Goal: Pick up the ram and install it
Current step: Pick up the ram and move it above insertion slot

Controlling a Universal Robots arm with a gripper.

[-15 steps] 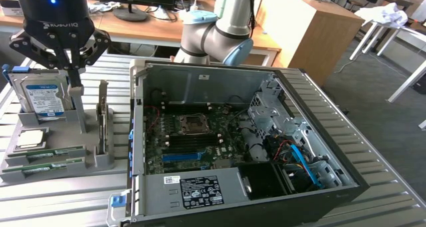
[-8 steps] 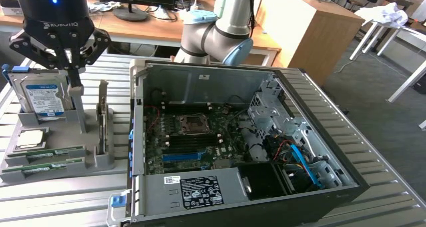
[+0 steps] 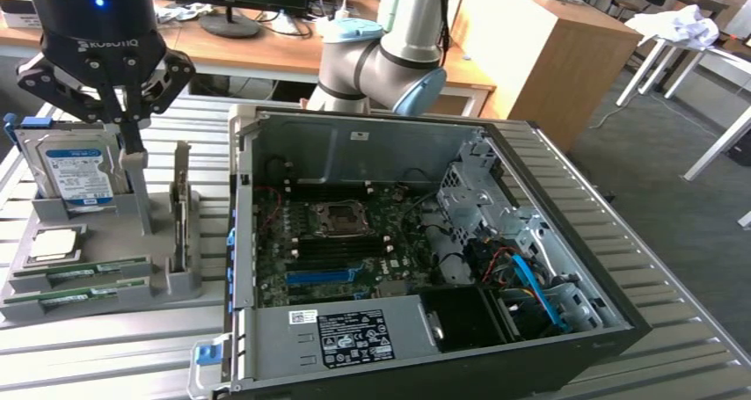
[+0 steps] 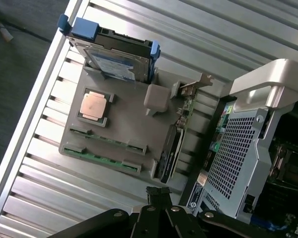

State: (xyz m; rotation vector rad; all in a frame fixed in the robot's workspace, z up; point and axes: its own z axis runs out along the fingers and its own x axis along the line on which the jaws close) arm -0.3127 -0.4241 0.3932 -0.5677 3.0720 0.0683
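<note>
With the jaws shut on nothing above the grey holder (image 3: 53, 211), beside its hard drive (image 3: 80, 171), and the ram (image 3: 76, 272) lying in the holder's front slots, a clean pick likely needs them opened and squared across the stick's thin edges.

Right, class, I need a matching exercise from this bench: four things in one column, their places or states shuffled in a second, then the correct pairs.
Things
1. hard drive
2. processor
3. ram sticks
4. fingers

Places or states
A. closed together
B. standing upright at the back of the grey holder
C. green, lying in long slots
D. flat in a square pocket

Pairs: 1-B, 2-D, 3-C, 4-A
</note>
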